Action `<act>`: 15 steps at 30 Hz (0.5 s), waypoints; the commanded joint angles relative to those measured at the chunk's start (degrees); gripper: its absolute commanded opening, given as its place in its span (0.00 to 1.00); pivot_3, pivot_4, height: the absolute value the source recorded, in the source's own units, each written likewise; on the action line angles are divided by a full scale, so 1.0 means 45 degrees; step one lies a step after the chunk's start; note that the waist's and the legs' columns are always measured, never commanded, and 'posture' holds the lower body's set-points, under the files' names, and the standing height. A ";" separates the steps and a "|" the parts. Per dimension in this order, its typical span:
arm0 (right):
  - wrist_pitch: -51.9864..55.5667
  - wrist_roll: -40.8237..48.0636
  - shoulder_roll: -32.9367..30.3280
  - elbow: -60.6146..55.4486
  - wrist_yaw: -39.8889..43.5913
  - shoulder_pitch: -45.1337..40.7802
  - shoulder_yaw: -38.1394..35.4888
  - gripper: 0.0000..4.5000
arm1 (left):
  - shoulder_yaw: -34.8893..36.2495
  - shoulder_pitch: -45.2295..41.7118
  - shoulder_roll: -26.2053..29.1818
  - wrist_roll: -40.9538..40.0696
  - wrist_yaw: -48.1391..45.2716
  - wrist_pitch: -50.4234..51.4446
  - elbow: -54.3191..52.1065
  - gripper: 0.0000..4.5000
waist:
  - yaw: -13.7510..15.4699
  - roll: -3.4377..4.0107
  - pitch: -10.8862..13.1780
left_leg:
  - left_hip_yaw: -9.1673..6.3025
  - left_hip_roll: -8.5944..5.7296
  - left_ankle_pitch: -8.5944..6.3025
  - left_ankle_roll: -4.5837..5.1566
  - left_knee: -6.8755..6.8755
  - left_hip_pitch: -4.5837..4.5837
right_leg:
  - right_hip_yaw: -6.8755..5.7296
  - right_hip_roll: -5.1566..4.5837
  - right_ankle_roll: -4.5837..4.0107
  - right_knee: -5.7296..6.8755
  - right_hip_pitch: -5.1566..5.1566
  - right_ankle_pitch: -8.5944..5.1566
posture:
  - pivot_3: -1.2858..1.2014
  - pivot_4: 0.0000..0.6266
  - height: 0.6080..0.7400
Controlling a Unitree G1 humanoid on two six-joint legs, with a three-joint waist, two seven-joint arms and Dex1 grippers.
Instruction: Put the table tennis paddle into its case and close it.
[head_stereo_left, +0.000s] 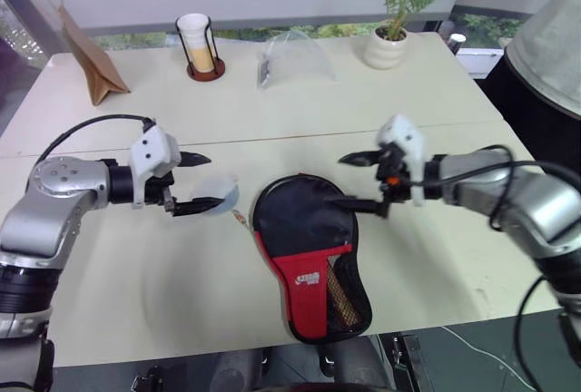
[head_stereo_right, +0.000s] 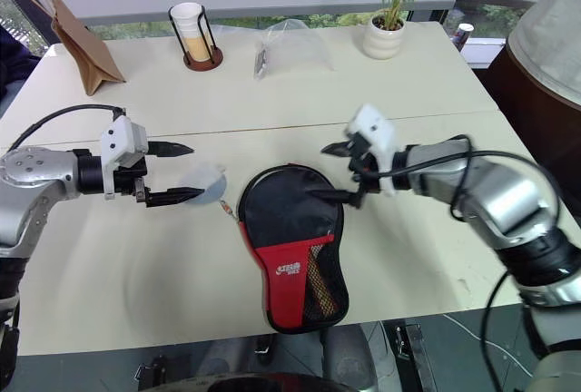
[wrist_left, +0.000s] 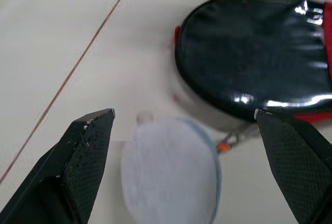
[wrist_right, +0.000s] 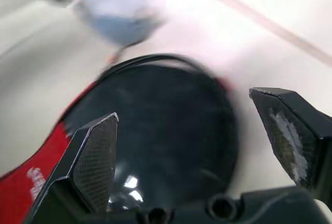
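The black case (head_stereo_left: 304,247) lies flat on the table's near middle, its glossy round head pointing away from me and its red logo panel and mesh pocket toward the near edge. The table tennis paddle is in the case, its handle showing through the mesh. My left gripper (head_stereo_left: 211,181) hovers open just left of the case head, over a small pale blue round tag (wrist_left: 171,172) that lies beside the case. My right gripper (head_stereo_left: 338,181) hangs open at the right side of the case head (wrist_right: 155,130), and nothing is between its fingers.
Along the far side stand a brown paper bag (head_stereo_left: 86,56), a cup in a black wire holder (head_stereo_left: 198,45), a clear plastic bag (head_stereo_left: 290,58) and a potted plant (head_stereo_left: 390,34). The table's near edge (head_stereo_left: 182,351) runs just below the case.
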 commanded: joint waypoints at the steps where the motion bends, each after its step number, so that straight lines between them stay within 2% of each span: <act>1: -0.1385 -0.1775 0.1126 0.0535 0.0923 -0.0369 0.0787 0.99 | 0.0564 0.0173 0.0350 0.0073 -0.0107 -0.0348 -0.0002 1.00 | 0.0016 0.0002 0.0001 | 0.0003 -0.0006 0.0000 0.0000 0.0002 0.0000 | 0.0003 -0.0007 0.0000 0.0001 -0.0001 0.0001 | 0.52 0.24 0.95; 4: -0.1985 -0.2784 0.2064 0.1118 0.1441 -0.0248 0.1290 0.99 | 0.0542 0.0543 0.0574 0.0375 -0.0145 -0.0665 0.0005 1.00 | 0.0084 0.0001 0.0001 | 0.0003 -0.0009 0.0000 -0.0003 0.0010 0.0002 | 0.0004 -0.0007 -0.0006 0.0007 0.0000 0.0007 | 0.52 0.24 0.95; 9: -0.2400 -0.4113 0.2853 0.2074 0.2105 0.0287 0.1814 0.99 | 0.0467 0.1073 0.0809 0.0818 -0.0131 -0.1184 0.0052 1.00 | 0.0187 0.0003 0.0002 | -0.0002 -0.0010 0.0006 -0.0015 0.0009 0.0008 | 0.0002 -0.0003 -0.0016 0.0016 -0.0004 0.0012 | 0.52 0.24 0.95; 15: -0.2875 -0.5896 0.3417 0.3411 0.2198 0.0674 0.2259 0.99 | -0.0042 0.0874 0.0323 0.1535 0.0150 -0.1922 0.0703 1.00 | 0.0151 0.0002 -0.0006 | -0.0002 -0.0012 0.0013 -0.0028 0.0007 0.0029 | 0.0004 0.0004 -0.0022 0.0046 -0.0002 0.0017 | 0.52 0.24 0.95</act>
